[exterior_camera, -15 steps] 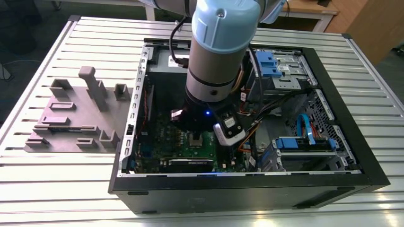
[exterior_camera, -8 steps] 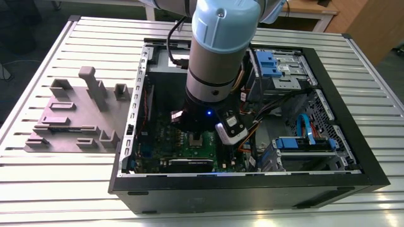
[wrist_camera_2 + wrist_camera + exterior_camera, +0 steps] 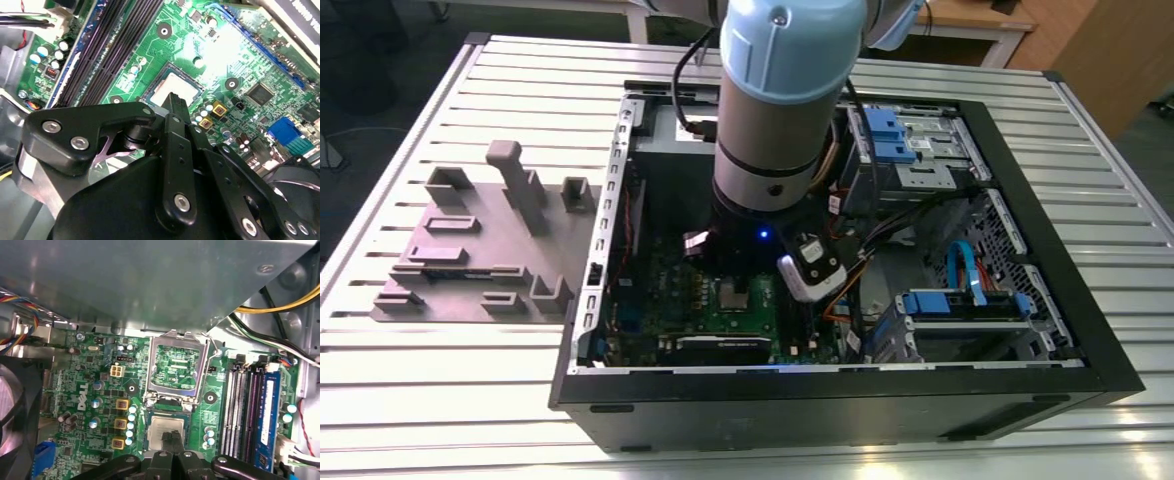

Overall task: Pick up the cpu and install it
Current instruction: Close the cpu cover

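The cpu (image 3: 161, 430) is a small silvery square lying flat in its socket on the green motherboard (image 3: 90, 390); it also shows in the second wrist view as the cpu (image 3: 170, 86). My gripper (image 3: 172, 438) hangs just over its near edge, the two black fingers pressed together with no gap and nothing between them. The second wrist view shows the same gripper (image 3: 175, 101), its tip over the chip's rim. The hinged silver frame (image 3: 176, 337) stands swung open beside the socket. In the exterior view the arm (image 3: 781, 120) reaches down into the computer case (image 3: 854, 385).
A big grey metal box (image 3: 150, 285) overhangs the board close to the socket. Memory slots (image 3: 245, 410) run along one side, and yellow and black cables (image 3: 280, 302) lie beyond them. A grey fixture plate (image 3: 467, 250) sits on the slatted table at the exterior view's left.
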Robot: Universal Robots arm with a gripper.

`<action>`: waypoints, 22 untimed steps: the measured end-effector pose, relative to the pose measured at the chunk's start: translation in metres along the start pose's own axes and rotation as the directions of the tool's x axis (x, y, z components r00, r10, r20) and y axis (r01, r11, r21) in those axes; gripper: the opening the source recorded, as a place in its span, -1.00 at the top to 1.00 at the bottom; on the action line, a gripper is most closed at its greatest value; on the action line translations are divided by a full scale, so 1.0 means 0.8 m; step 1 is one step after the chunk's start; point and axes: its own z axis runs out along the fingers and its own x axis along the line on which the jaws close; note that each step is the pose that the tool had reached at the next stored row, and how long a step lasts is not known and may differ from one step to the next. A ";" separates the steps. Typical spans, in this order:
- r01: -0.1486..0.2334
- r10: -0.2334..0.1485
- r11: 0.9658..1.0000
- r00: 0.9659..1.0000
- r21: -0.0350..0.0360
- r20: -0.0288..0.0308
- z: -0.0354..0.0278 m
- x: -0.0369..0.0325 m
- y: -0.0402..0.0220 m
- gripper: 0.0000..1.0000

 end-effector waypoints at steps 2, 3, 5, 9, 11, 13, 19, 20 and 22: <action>0.000 0.000 1.000 1.000 0.001 0.007 -0.0014 0.0000 0.0002 0.79; 0.000 0.000 1.000 1.000 0.001 0.011 -0.0021 0.0000 0.0003 0.79; 0.001 -0.001 1.000 1.000 0.002 0.019 -0.0026 0.0000 0.0007 0.79; 0.048 -0.048 0.999 0.999 0.003 0.020 -0.0027 0.0000 0.0007 0.79; 0.084 -0.084 0.996 0.996 0.004 0.018 -0.0028 0.0001 0.0007 0.79; 0.120 -0.120 0.993 0.993 0.004 0.017 -0.0025 0.0000 0.0007 0.79; 0.228 -0.228 0.974 0.974 0.005 0.013 -0.0011 0.0000 0.0006 0.79; 0.245 -0.245 0.969 0.969 0.006 0.012 -0.0008 0.0000 0.0006 0.79; 0.280 -0.280 0.960 0.960 0.006 0.011 -0.0003 0.0000 0.0006 0.79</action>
